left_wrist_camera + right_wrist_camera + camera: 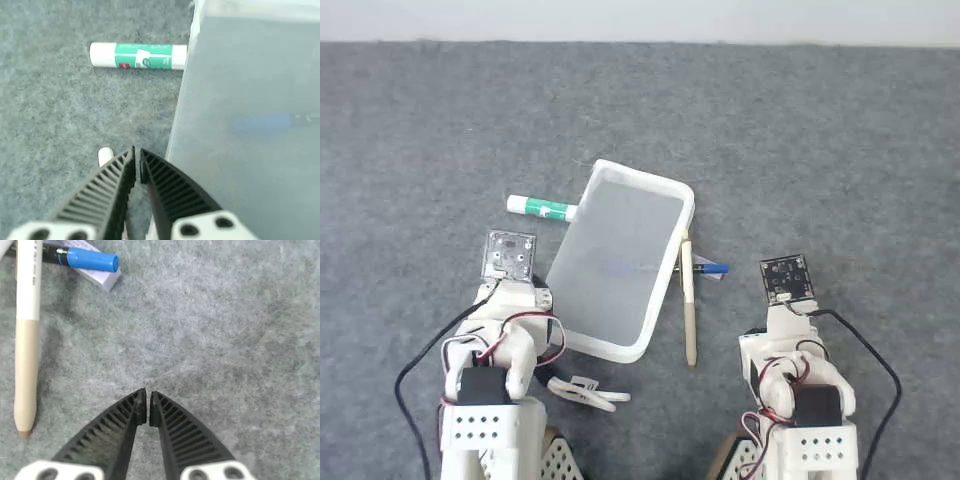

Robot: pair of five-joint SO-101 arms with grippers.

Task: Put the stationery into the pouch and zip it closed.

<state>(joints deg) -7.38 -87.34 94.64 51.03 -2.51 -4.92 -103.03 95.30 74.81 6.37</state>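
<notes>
left claw [137,152]: lower left, closed tight, holding nothing.
glue stick [542,207]: left of middle, just beside the pouch.
pouch [620,262]: middle, lying flat.
tan pen [688,300]: just right of the pouch.
right claw [148,392]: lower right, closed, empty.

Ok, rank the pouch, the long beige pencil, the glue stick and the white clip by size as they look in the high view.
1. pouch
2. beige pencil
3. glue stick and white clip: about equal in length, too close to rank.
</notes>
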